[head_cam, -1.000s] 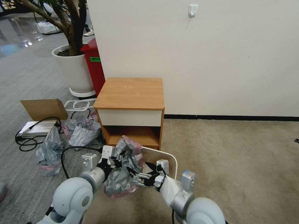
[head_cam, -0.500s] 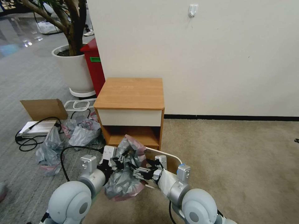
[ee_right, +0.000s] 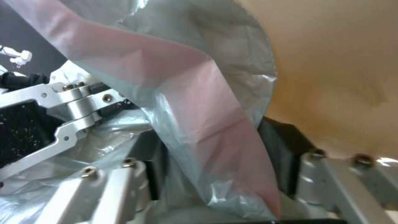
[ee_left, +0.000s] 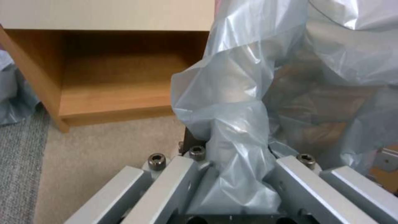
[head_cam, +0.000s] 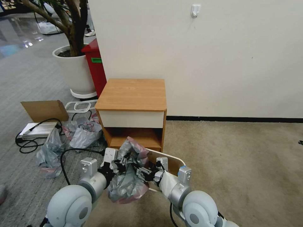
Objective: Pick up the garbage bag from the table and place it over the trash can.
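gripping the crinkly translucent garbage bag point(head_cam: 127, 183), left claw point(head_cam: 117, 164) pinches it and right claw point(head_cam: 145, 172) is closing on it.

Both my arms bent inward, low in front. L gripper point(head_cam: 121, 164) & R gripper point(head_cam: 142, 172) close together, jaws of L clamped on garbage bag point(head_cam: 127, 184), R still closing on it.

head looks down; both wrists close on garbage bag point(head_cam: 127, 176).

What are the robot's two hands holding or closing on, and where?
The garbage bag: left gripper pinches a bunched grey fold, right gripper is closing on its pink rim.
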